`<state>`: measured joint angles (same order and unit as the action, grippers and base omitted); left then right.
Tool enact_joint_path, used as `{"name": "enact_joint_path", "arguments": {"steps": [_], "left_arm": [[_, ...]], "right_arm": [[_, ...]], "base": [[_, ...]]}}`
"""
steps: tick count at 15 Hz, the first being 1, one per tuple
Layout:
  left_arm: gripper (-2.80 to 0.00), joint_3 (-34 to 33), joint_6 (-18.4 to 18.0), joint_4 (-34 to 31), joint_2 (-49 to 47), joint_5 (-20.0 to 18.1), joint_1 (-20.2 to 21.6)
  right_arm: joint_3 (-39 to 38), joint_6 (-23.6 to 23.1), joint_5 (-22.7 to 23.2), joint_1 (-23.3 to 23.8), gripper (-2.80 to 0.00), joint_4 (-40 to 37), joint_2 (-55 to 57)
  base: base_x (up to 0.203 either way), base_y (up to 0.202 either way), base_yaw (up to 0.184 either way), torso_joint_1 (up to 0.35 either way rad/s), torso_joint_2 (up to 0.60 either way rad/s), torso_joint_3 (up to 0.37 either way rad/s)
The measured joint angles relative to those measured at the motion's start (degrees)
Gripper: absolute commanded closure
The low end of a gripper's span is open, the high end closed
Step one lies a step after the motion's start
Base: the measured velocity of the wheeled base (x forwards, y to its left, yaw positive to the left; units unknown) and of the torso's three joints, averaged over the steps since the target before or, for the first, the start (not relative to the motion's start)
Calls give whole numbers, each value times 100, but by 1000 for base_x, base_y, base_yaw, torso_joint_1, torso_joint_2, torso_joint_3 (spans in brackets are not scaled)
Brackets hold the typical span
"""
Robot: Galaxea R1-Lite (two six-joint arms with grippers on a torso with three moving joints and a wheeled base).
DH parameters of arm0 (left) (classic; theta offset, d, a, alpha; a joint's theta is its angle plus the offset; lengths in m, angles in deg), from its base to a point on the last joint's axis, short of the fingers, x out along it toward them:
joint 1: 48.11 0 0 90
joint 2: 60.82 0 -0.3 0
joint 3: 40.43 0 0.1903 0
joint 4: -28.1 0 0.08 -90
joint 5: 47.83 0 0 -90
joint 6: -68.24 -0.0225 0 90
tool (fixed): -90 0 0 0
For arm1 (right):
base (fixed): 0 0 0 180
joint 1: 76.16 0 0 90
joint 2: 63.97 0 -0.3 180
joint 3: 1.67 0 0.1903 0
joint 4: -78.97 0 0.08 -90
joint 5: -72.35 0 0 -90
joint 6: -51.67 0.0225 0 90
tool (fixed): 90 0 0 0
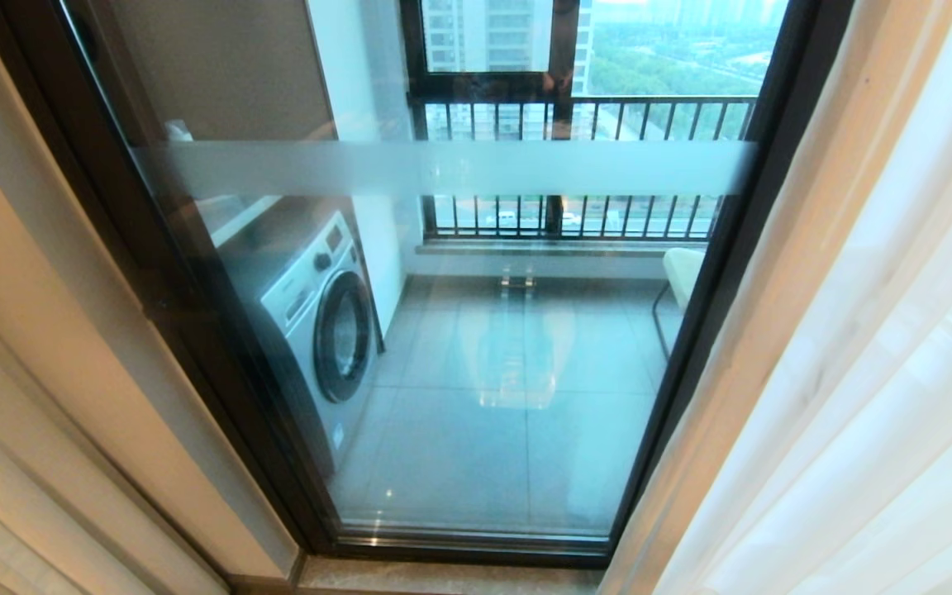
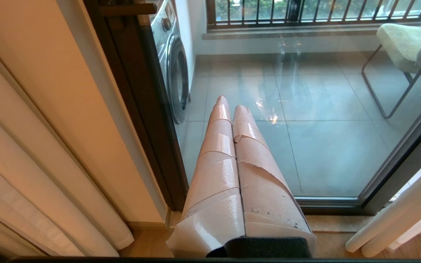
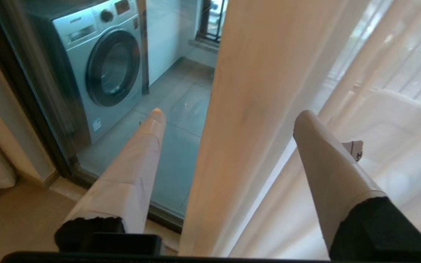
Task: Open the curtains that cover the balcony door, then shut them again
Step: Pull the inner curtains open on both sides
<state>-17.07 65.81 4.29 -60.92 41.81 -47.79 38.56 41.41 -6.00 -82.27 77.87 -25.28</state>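
The right gripper (image 3: 228,117) has its fingers (image 3: 141,160) spread wide apart, one on each side of the cream-beige hemmed edge of the curtains (image 3: 254,91), with the fabric hanging in the gap but not pinched. In the head view only a fingertip shows at the right border. The curtains hang bunched to the right of the balcony door (image 1: 476,330), whose glass is uncovered, so the opening looks done and the closing looks ahead.

The risks, as I judge them: the fingers could close on air or catch only a thin fold, and sheer fabric would slip out once pulled. Reaching too far could knock a fingertip against the glass or door frame.

The left gripper (image 2: 232,109) is parked with its fingers together, holding nothing, pointing at the door's lower glass.
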Motion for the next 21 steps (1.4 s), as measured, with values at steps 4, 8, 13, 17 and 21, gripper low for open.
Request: {"name": "enact_joint_path", "arguments": {"steps": [4,8,13,17,21], "left_arm": [[0,0,-1,0,0,0,-2],[0,0,-1,0,0,0,-2],[0,0,-2,0,0,2,0],[0,0,-2,2,0,0,0],[0,0,-2,0,0,0,0]], "right_arm": [[147,-41,409,-15,-280,123,537],[297,-13,606,2,-280,440,1166],[938,-80,584,201,-280,495,2020],[1717,-157,577,322,-280,502,2751],[2388,-168,582,328,-280,542,3400]], "base": [[0,0,0,0,0,0],[0,0,0,0,0,0],[0,0,0,0,0,0],[0,0,0,0,0,0],[0,0,0,0,0,0]]}}
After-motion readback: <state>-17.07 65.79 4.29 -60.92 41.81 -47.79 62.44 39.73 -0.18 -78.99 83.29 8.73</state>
